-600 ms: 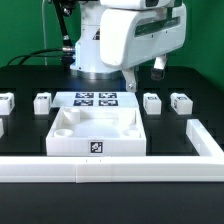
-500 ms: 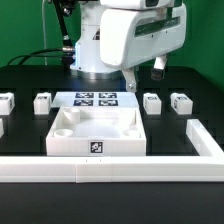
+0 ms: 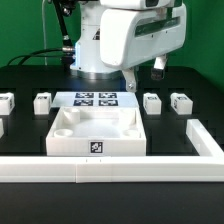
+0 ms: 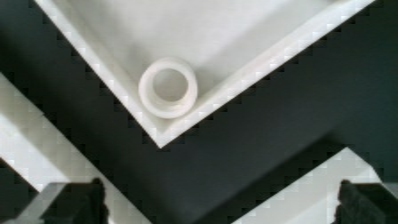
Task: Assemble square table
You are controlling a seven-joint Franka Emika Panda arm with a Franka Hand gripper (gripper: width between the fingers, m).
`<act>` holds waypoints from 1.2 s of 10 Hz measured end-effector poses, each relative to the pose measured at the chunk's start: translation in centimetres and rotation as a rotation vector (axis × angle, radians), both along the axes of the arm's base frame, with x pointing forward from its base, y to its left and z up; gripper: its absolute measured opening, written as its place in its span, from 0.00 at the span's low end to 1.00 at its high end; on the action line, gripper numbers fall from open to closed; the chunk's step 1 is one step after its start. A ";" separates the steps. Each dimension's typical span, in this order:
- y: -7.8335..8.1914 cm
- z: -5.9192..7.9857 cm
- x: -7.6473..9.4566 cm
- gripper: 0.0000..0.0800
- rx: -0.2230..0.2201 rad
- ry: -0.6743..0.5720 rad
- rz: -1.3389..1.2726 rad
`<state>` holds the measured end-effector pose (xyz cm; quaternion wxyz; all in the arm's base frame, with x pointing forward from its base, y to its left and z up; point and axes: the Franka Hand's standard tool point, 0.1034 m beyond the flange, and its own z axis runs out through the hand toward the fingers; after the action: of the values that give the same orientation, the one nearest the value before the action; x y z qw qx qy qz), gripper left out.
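While the gripper (image 3: pixel 145 72) hangs empty, jaws wide apart, over the square table (image 3: pixel 97 128) at the exterior view's lower centre, you should probably square up beside the corner socket (image 4: pixel 169 88) before descending, so both fingers (image 4: pixel 71 206) straddle the rim (image 4: pixel 100 86) evenly.

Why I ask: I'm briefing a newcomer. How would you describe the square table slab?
Find the long white rail across the foreground. Directly behind it sits the square table, a raised-rim slab. Unlike the flat marker board behind, it has corner sockets and one edge tag.
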<state>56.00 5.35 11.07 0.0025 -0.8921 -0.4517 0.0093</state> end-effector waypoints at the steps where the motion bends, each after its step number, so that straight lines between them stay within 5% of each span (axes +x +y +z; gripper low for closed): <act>1: -0.5 -0.3 -0.8 0.81 0.003 -0.014 0.061; 4: -2.7 -2.1 -3.6 0.81 0.009 -0.016 0.332; 8: -2.8 -2.6 -3.9 0.81 0.011 -0.008 0.372; 12: -4.0 -4.8 -7.1 0.81 0.020 -0.013 0.588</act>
<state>48.86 1.34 6.31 0.0057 -0.7229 -0.6910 -0.0007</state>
